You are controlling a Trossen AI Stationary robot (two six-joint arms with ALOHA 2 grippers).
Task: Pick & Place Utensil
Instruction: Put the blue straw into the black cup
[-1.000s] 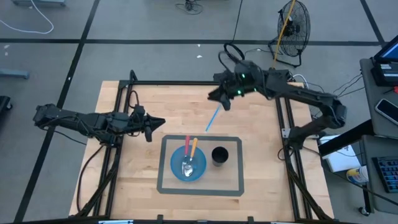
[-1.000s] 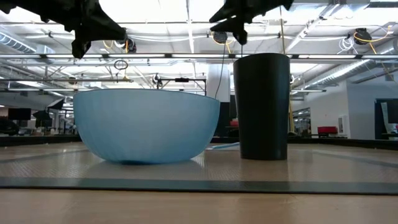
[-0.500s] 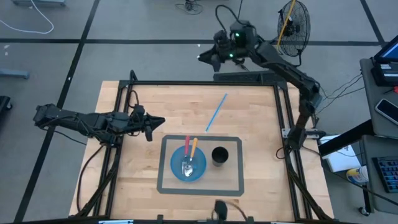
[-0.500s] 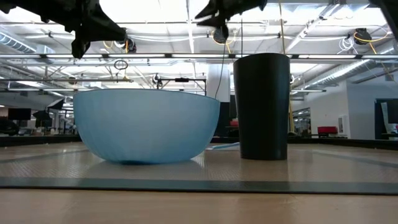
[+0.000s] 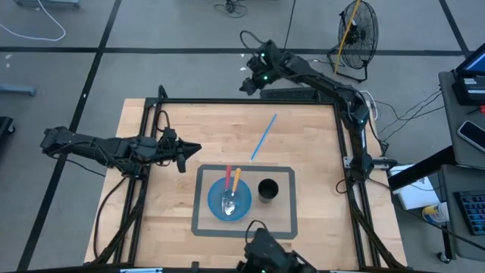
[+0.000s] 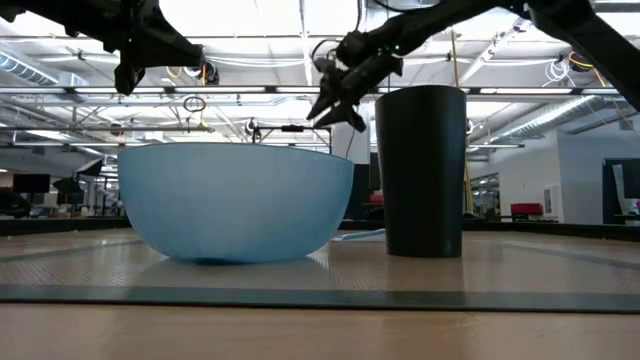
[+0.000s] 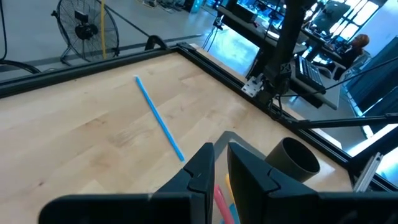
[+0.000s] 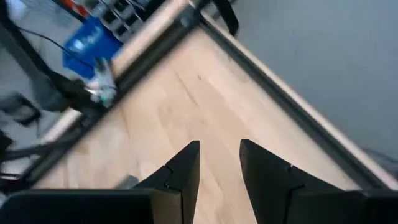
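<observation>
I am holding my right gripper (image 5: 248, 83) empty, fingers apart, beyond the table's far edge, while the blue straw (image 5: 263, 137) is lying diagonally between it and the bowl (image 5: 229, 199), nearer it than my left gripper (image 5: 184, 150), fingers narrowly apart.

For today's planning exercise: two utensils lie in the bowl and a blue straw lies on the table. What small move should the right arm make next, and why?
Probably bring the right gripper back over the blue straw. That gripper is open, holds nothing and sits beyond the table's far edge, while the straw lies loose on the wood behind the bowl and cup.
</observation>
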